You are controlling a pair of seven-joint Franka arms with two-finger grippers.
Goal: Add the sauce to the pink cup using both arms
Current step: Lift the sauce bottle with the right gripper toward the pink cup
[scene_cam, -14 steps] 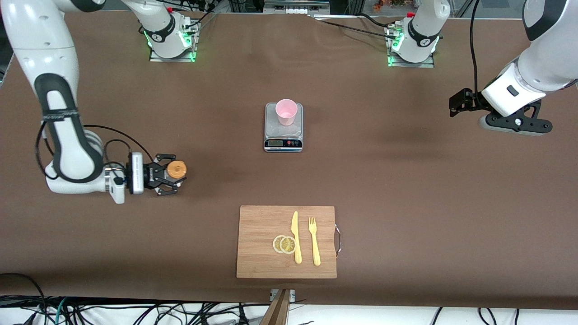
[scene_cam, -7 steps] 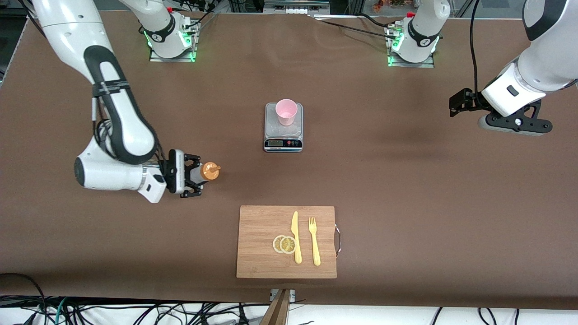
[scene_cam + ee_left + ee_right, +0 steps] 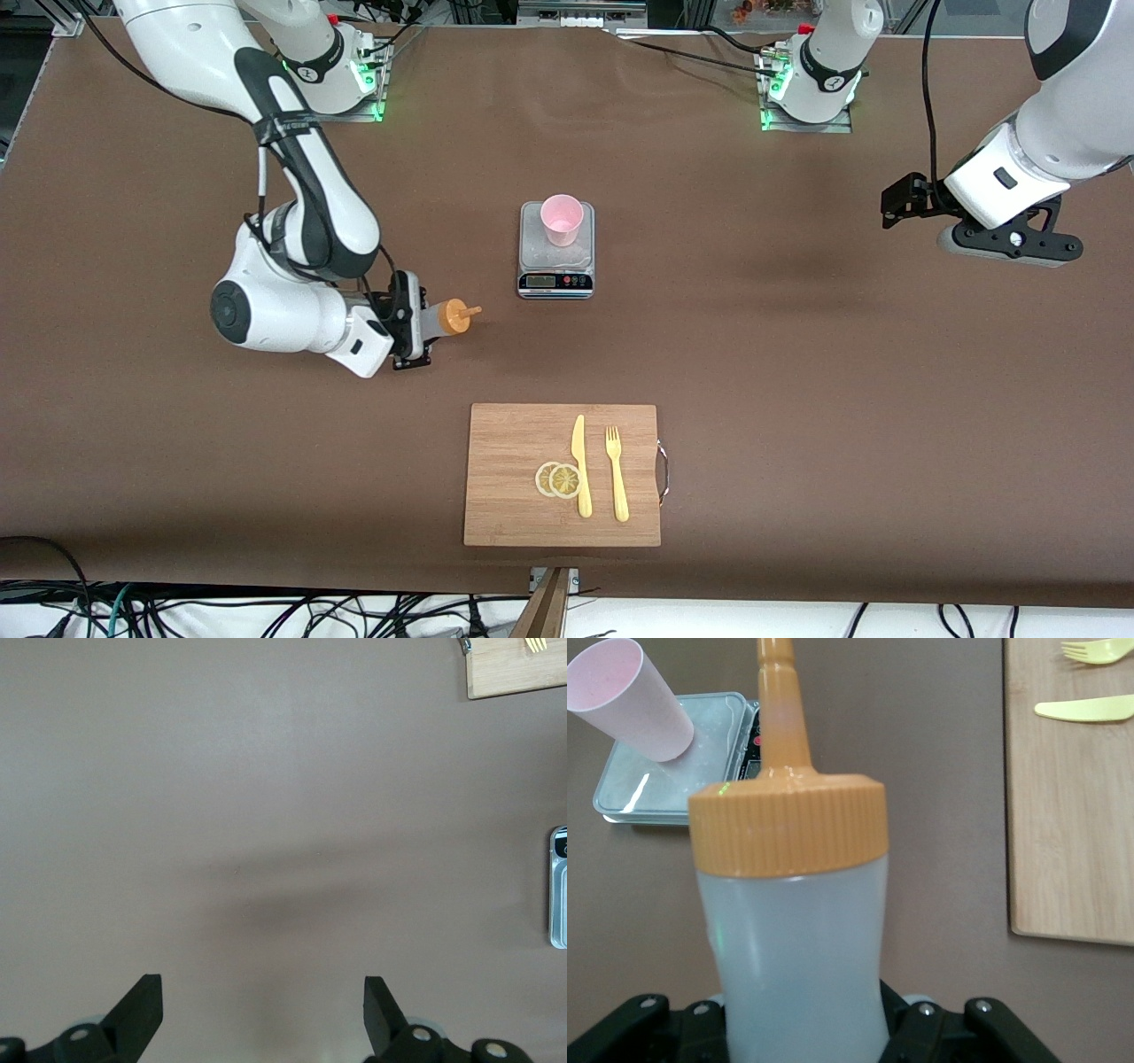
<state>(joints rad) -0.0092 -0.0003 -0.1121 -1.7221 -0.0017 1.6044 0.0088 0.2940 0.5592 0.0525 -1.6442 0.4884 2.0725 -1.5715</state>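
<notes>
Orange-capped sauce (image 3: 452, 316) clamped in right end effector (image 3: 423, 324), pink cup (image 3: 562, 219) on scale (image 3: 555, 266)

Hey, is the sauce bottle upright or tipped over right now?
Tipped. The right gripper holds the sauce bottle sideways in the air, orange nozzle aimed toward the pink cup on the scale.

Orange-capped whitish sauce bottle (image 3: 450, 317), pale pink cup (image 3: 562, 219), brown table (image 3: 797, 372), yellow fork (image 3: 616, 473).
</notes>
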